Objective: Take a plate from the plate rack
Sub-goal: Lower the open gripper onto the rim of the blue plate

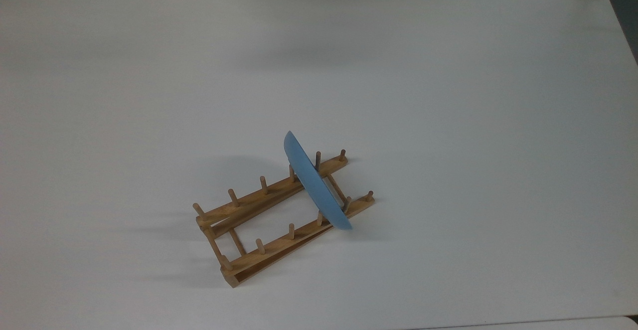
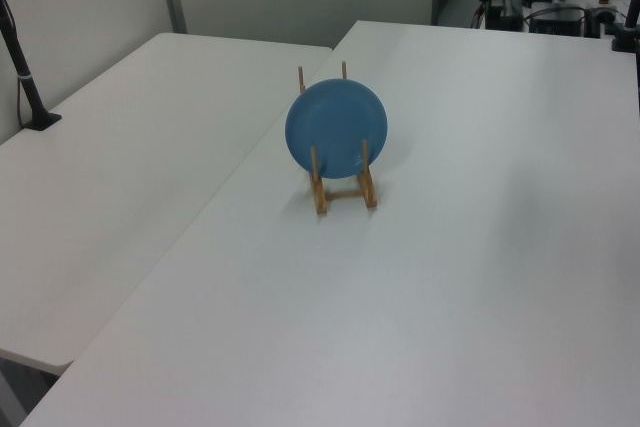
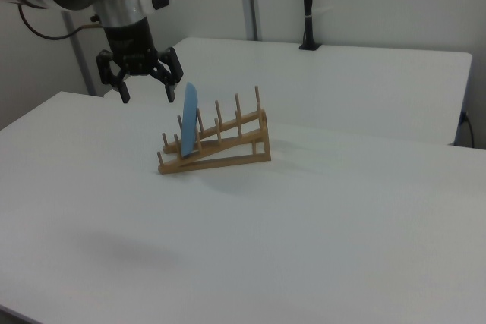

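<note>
The light-blue plate [image 1: 314,183] stands on edge in the wooden plate rack [image 1: 249,202], held between pegs near the rack's right end in the top view. Its round face shows in the left view [image 2: 335,130], with the rack [image 2: 343,193] under it. In the right view the plate [image 3: 190,123] leans in the low end of the sloping rack [image 3: 228,146]. My gripper [image 3: 148,96] hangs open just to the right view's left of the plate's top edge, slightly above it and holding nothing.
The rack sits on a wide white table [image 1: 448,120]. A second white table [image 2: 120,177] adjoins it on the left view's left. A black post [image 3: 307,5] stands on the far table in the right view.
</note>
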Available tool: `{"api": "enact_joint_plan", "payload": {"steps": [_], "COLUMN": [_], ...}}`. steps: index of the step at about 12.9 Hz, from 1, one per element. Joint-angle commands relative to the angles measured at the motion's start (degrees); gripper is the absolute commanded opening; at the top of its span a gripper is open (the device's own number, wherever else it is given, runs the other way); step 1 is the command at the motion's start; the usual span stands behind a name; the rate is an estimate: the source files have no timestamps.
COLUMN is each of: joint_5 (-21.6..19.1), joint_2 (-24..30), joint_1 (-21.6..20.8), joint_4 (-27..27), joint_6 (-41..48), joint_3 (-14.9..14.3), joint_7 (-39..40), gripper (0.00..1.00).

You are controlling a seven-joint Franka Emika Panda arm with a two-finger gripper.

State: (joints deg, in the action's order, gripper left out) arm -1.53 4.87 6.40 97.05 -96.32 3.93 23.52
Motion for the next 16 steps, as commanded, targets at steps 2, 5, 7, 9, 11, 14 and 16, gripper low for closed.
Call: {"api": "enact_joint_plan", "payload": {"steps": [2,5,7,9,11,14,16], "joint_5": [-0.4,-0.2,-0.2,1.7,4.5,14.0,16.6], "joint_2": [-1.4,-5.3,-7.3,-9.9,-12.8,-19.1,-20.4], "joint_1": [-0.6,-2.1,-4.1,-6.9,-8.3,-10.3,-10.3], "joint_4": [1.0,0.6,0.6,0.7,0.7,0.6,0.6], "joint_6": [-11.7,-20.8,-25.3,-31.4,-35.8,-43.4,-45.0], "joint_3": [-0.2,-0.2,-0.3,-0.1,0.0,0.0,0.0], "joint_7": [-2.7,-4.5,-5.8,-15.6,-22.8,-31.9,-34.0], "gripper": [1.00,1.00,1.00,1.00,1.00,0.96,0.89]}}
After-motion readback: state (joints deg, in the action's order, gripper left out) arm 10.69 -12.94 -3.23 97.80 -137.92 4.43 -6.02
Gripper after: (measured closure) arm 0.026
